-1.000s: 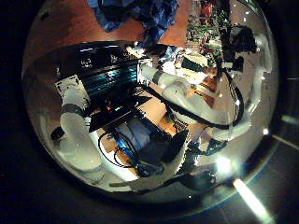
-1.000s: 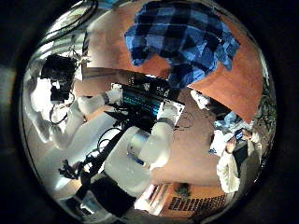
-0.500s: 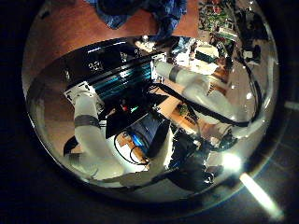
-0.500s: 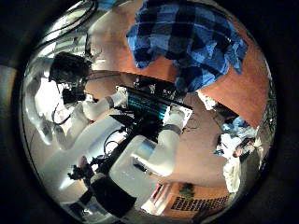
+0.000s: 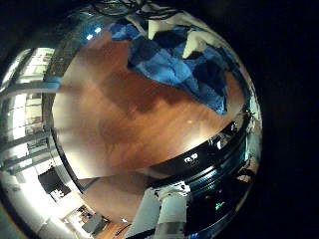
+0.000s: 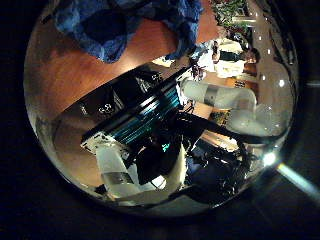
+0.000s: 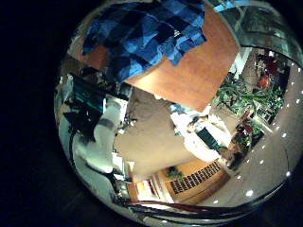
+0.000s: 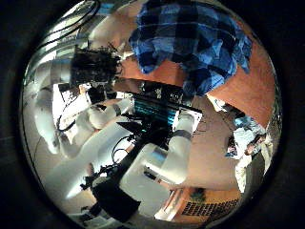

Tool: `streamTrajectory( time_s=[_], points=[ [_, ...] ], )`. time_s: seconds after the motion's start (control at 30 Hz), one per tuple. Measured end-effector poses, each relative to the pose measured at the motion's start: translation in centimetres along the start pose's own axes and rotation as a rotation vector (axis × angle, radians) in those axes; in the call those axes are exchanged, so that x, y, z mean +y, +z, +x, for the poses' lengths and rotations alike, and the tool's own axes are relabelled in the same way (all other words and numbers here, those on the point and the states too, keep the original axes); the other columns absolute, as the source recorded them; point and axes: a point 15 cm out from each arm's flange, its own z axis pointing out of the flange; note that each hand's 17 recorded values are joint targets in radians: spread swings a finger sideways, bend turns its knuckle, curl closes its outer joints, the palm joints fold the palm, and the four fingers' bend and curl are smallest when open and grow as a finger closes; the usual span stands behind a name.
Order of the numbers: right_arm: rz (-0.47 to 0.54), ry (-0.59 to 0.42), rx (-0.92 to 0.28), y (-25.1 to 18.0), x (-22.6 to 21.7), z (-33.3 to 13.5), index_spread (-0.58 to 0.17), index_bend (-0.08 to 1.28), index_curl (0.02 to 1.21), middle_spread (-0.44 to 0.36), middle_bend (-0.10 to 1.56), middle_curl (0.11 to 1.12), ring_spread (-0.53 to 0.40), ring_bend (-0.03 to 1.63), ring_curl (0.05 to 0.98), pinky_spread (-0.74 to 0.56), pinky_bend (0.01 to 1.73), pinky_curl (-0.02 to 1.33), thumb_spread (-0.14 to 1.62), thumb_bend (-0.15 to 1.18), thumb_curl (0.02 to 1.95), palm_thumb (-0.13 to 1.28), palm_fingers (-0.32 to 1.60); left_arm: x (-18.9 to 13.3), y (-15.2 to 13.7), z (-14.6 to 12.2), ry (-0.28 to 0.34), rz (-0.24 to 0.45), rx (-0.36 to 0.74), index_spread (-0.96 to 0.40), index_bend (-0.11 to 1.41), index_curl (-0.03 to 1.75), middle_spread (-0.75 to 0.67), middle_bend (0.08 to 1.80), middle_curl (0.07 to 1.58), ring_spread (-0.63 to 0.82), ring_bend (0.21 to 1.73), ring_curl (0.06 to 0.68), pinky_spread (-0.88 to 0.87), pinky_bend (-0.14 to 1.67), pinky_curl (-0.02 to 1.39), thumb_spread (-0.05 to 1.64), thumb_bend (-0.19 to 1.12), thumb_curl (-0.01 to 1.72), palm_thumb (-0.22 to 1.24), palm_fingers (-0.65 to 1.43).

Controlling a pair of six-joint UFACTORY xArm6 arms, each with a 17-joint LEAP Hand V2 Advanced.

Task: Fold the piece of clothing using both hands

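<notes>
You have the blue checked shirt (image 8: 187,46) lying crumpled on the wooden table (image 5: 120,110); I cannot tell how either hand's fingers are set.

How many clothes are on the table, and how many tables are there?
Blue checked shirt: 1
Wooden table: 1
Total: 2
</notes>
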Motion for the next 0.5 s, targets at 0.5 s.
streamTrajectory(
  time_s=[0.5],
  points=[
    [-0.017,0.034,-0.021,1.0,0.9,0.8,-0.344,0.16,0.26,0.035,0.22,0.36,0.179,0.45,0.239,0.35,0.41,0.29,1.13,-0.03,0.2,-0.02,0.13,-4.3,4.5,-2.5,-0.048,0.055,-0.112,-0.04,0.16,0.29,0.35,0.2,0.3,0.5,0.66,0.214,0.51,0.39,0.32,1.01,-0.02,0.3,0.15,0.04]
  ],
)
